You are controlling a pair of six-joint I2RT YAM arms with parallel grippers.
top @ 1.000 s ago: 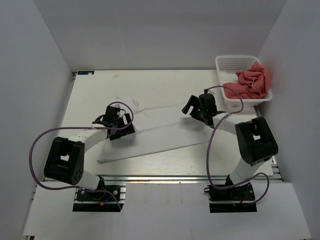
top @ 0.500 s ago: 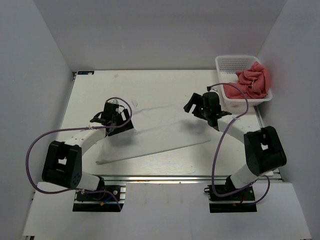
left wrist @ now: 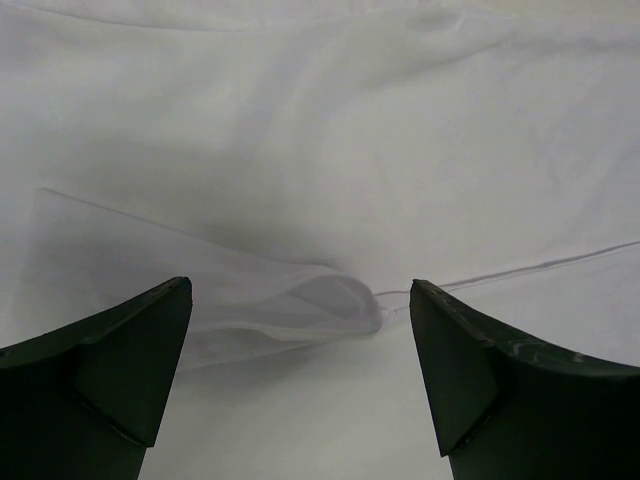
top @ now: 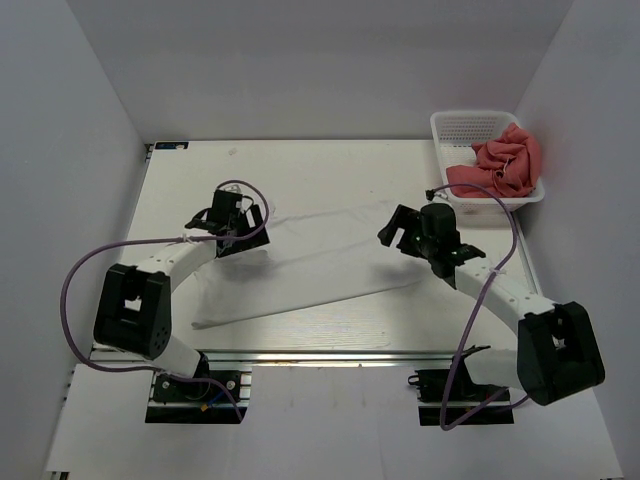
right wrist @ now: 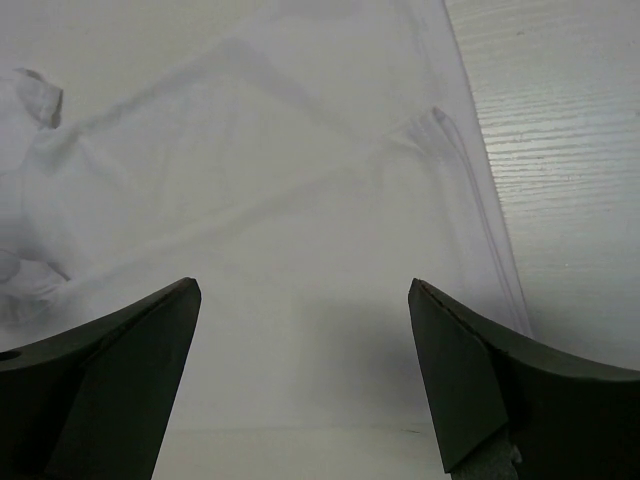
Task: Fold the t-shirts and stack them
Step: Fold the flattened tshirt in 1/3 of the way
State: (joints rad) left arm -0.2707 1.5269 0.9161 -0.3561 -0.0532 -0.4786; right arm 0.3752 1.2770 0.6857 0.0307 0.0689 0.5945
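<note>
The left gripper and right gripper are both hanging low with jaws spread wide, holding nothing. For a clean fold, each is probably needing to pinch a matching edge of the white t-shirt, which is lying flat beneath and between them, toward the left's 4 o'clock and the right's 8 o'clock. The coral-pink t-shirts are sitting bunched in the basket at the right gripper's 1 o'clock.
</note>
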